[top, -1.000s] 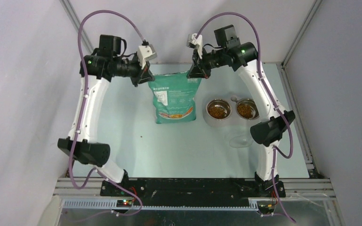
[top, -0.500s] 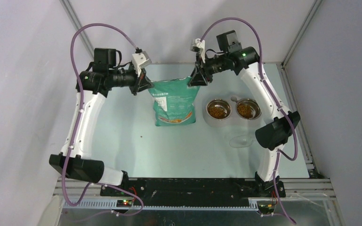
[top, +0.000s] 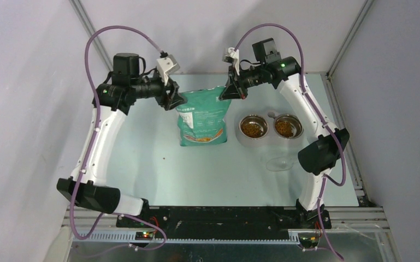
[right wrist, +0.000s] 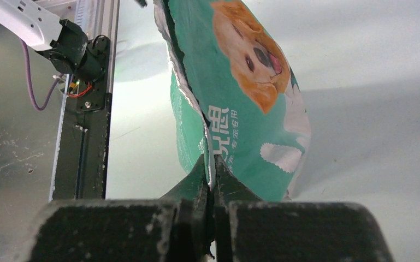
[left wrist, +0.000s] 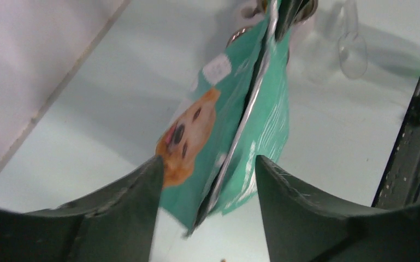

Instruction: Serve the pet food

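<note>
Pinching top edge of the teal bag [right wrist: 240, 82] tight in right claw [right wrist: 210, 173], straddling it with left claw [left wrist: 207, 161] spread wide. Got kibble [top: 253, 127] in both steel bowls [top: 241, 124].

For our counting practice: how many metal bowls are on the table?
2. The left bowl stands just right of the green bag; the right bowl stands beside it, further right. Both hold kibble. None looks hidden.

Pale blue-green flat counter [top: 142, 164], evenly lit, carrying only soft shadows. Plain lilac-grey walls [top: 22, 109] enclose it on the left, rear and right. Silver aluminium frame posts [top: 84, 22] rise at the rear corners. A black metal mounting rail [top: 224, 215] runs along the near edge.
</note>
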